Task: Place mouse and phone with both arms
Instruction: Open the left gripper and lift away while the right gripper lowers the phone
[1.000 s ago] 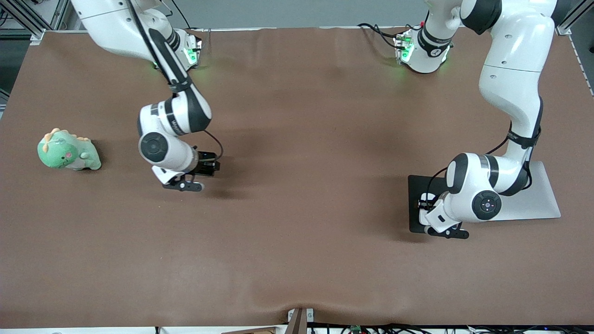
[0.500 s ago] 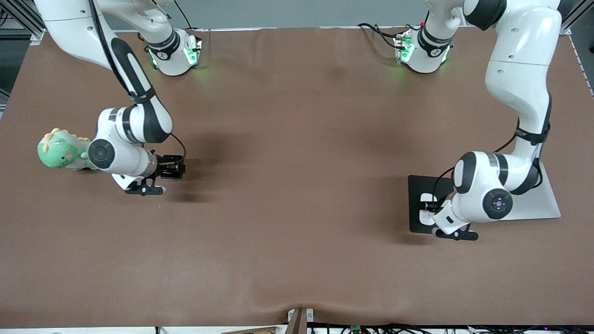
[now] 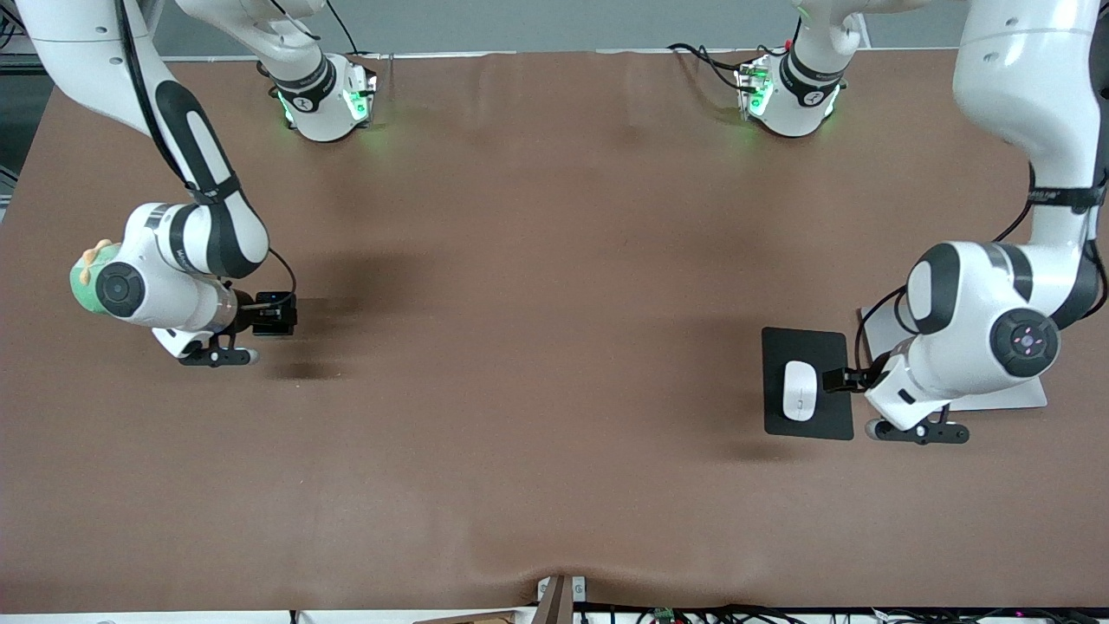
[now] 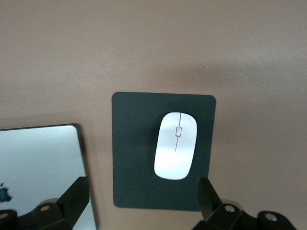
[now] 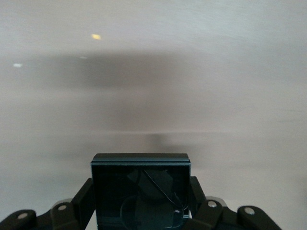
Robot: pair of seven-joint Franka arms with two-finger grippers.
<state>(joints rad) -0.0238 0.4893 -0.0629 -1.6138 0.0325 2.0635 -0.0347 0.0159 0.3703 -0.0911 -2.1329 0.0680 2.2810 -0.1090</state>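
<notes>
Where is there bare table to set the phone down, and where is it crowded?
Bare: the wide brown table between the right gripper, shut on the phone, and the pad. Crowded: the left arm's end, with mouse on pad, laptop beside it, open left gripper above.

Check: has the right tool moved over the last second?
Yes. The right tool, shut on the phone, has travelled toward the right arm's end of the table, closing on the green plush toy, which stayed put.
</notes>
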